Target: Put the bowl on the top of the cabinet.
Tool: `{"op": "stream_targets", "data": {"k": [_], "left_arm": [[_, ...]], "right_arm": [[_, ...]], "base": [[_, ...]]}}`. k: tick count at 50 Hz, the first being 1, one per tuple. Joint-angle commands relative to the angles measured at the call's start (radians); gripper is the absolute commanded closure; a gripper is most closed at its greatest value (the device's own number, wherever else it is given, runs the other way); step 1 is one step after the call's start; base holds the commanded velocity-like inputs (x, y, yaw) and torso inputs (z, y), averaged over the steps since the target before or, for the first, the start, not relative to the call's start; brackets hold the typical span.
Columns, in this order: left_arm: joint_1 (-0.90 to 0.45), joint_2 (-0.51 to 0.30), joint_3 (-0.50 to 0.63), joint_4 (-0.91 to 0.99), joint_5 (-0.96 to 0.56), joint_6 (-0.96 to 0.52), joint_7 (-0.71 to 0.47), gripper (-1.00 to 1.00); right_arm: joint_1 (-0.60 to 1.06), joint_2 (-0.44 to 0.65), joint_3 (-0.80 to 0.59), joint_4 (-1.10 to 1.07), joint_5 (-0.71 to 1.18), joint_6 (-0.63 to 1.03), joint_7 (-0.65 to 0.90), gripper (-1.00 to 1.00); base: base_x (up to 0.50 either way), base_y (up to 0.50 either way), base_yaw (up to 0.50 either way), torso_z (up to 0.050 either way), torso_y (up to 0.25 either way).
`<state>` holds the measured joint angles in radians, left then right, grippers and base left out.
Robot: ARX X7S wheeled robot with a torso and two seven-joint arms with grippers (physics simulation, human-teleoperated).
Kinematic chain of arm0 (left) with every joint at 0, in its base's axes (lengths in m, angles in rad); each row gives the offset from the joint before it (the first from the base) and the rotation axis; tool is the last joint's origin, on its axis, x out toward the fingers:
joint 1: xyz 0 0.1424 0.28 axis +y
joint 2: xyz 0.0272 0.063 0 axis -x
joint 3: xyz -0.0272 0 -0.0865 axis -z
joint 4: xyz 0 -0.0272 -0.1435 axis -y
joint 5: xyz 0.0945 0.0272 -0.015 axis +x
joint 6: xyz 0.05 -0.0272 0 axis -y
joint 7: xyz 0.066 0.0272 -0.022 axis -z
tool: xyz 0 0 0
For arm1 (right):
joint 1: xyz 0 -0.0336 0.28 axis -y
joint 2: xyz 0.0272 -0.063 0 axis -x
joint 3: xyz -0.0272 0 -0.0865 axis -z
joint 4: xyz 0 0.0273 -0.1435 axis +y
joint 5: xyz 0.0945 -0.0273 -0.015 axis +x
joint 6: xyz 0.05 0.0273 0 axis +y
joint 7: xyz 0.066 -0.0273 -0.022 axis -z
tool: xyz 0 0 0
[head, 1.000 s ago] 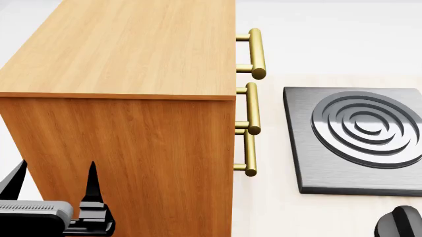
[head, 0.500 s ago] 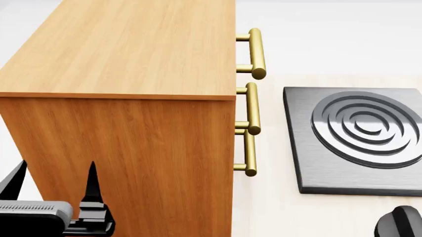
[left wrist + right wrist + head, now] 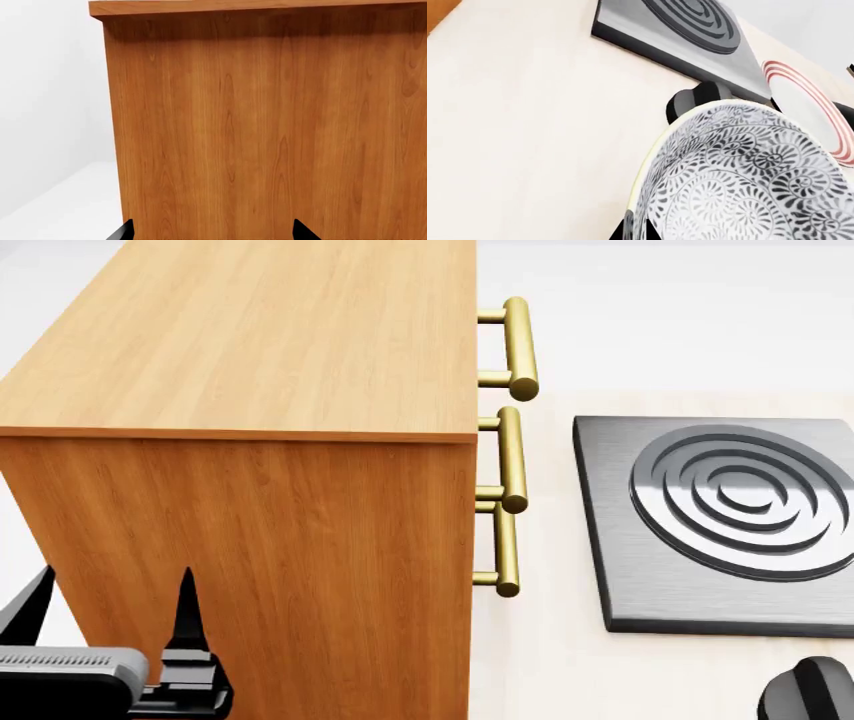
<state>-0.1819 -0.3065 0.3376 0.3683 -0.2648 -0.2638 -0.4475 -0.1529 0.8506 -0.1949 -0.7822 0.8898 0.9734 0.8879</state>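
The orange-brown wooden cabinet (image 3: 267,350) stands tall at the left of the head view, with three brass handles (image 3: 514,455) on its right-facing front and a bare top. My left gripper (image 3: 114,605) is open just in front of the cabinet's near side wall (image 3: 267,125), holding nothing (image 3: 213,232). The white bowl (image 3: 740,170) with a grey floral pattern shows only in the right wrist view, tilted on edge above the pale tabletop. My right gripper (image 3: 635,231) is shut on its rim, one fingertip inside and one outside. Bowl and right gripper are out of the head view.
A grey hotplate (image 3: 721,510) with concentric rings lies on the table right of the cabinet, with a black knob (image 3: 807,690) near its front edge. A white plate with red rim rings (image 3: 800,100) lies beyond the knob (image 3: 694,100).
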Motion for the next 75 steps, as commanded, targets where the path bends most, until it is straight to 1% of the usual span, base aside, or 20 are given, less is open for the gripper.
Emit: {"op": "stream_targets", "data": {"k": [1,4,8,10,11,14,15,21,22,26,29,31,33,36,45,50,53,56,69,75], "left_arm": [[0.002,-0.001,0.004,-0.005,-0.001,0.006,-0.003,-1.00],[0.000,-0.003,0.004,-0.007,-0.002,0.006,-0.003,-1.00],[0.002,-0.004,0.002,-0.008,-0.005,0.008,-0.004,-1.00],[0.002,-0.004,0.003,-0.009,-0.004,0.010,-0.003,-1.00],[0.001,-0.004,0.004,-0.011,-0.005,0.011,-0.002,-1.00],[0.001,-0.005,0.004,-0.008,-0.007,0.007,-0.004,-1.00],[0.003,-0.005,0.005,-0.008,-0.006,0.010,-0.005,-1.00],[0.001,-0.005,0.005,-0.015,-0.008,0.013,-0.004,-1.00],[0.000,-0.005,0.006,-0.016,-0.008,0.012,-0.004,-1.00],[0.001,-0.005,0.007,-0.025,-0.008,0.021,-0.003,-1.00],[0.001,-0.006,0.006,-0.025,-0.010,0.019,-0.005,-1.00],[0.000,-0.005,0.006,-0.028,-0.011,0.021,-0.005,-1.00],[-0.001,-0.005,0.008,-0.029,-0.011,0.021,-0.005,-1.00],[-0.003,-0.006,0.008,-0.034,-0.012,0.024,-0.004,-1.00],[-0.007,-0.006,0.010,-0.040,-0.014,0.026,-0.004,-1.00],[-0.008,-0.006,0.015,-0.034,-0.013,0.020,-0.008,-1.00],[-0.009,-0.008,0.013,-0.038,-0.015,0.023,-0.007,-1.00],[-0.010,-0.008,0.015,-0.034,-0.016,0.018,-0.009,-1.00],[-0.009,-0.010,0.021,-0.052,-0.013,0.032,-0.008,-1.00],[-0.009,-0.010,0.022,-0.051,-0.015,0.031,-0.010,-1.00]], "right_arm": [[0.088,0.018,0.054,-0.099,0.093,0.092,0.070,1.00],[0.153,0.018,0.072,-0.124,0.167,0.145,0.108,1.00],[0.308,0.025,0.116,-0.144,0.381,0.248,0.221,1.00],[0.412,0.032,0.116,-0.137,0.528,0.287,0.314,1.00],[0.476,0.035,0.102,-0.126,0.611,0.301,0.368,1.00],[0.574,0.039,0.065,-0.102,0.742,0.310,0.461,1.00],[0.642,0.045,0.032,-0.079,0.824,0.309,0.516,1.00],[0.861,0.058,-0.093,-0.022,1.016,0.295,0.665,1.00],[0.897,0.067,-0.121,-0.016,1.035,0.282,0.677,1.00],[1.181,0.169,-0.403,0.016,1.110,0.136,0.681,1.00],[1.365,0.204,-0.555,0.046,1.176,0.077,0.681,1.00],[1.455,0.206,-0.646,0.060,1.216,0.064,0.680,1.00],[1.586,0.201,-0.763,0.094,1.261,0.057,0.680,1.00],[1.713,0.192,-0.861,0.132,1.291,0.047,0.679,1.00],[1.971,0.139,-1.032,0.280,1.389,0.089,0.675,1.00],[2.083,0.089,-1.095,0.371,1.426,0.117,0.670,1.00],[2.145,0.051,-1.099,0.438,1.440,0.124,0.653,1.00],[2.170,0.028,-1.104,0.478,1.436,0.127,0.638,1.00],[2.257,-0.165,-1.100,0.721,1.385,0.102,0.572,1.00],[2.300,-0.217,-1.106,0.798,1.391,0.112,0.560,1.00]], "base": [[0.00,0.00,0.00,0.000,0.000],[0.00,0.00,0.00,0.000,0.000],[0.00,0.00,0.00,0.000,0.000],[0.00,0.00,0.00,0.000,0.000],[0.00,0.00,0.00,0.000,0.000],[0.00,0.00,0.00,0.000,0.003],[0.00,0.00,0.00,0.000,0.000],[0.00,0.00,0.00,0.000,0.000],[0.00,0.00,0.00,0.000,0.000],[0.00,0.00,0.00,0.000,0.000],[0.00,0.00,0.00,0.000,0.000],[0.00,0.00,0.00,0.000,0.000],[0.00,0.00,0.00,0.000,0.000],[0.00,0.00,0.00,0.000,0.000],[0.00,0.00,0.00,0.000,0.001],[0.00,0.00,0.00,0.000,0.000],[0.00,0.00,0.00,0.000,0.000],[0.00,0.00,0.00,0.000,0.000],[0.00,0.00,0.00,0.000,0.001],[0.00,0.00,0.00,0.000,0.000]]}}
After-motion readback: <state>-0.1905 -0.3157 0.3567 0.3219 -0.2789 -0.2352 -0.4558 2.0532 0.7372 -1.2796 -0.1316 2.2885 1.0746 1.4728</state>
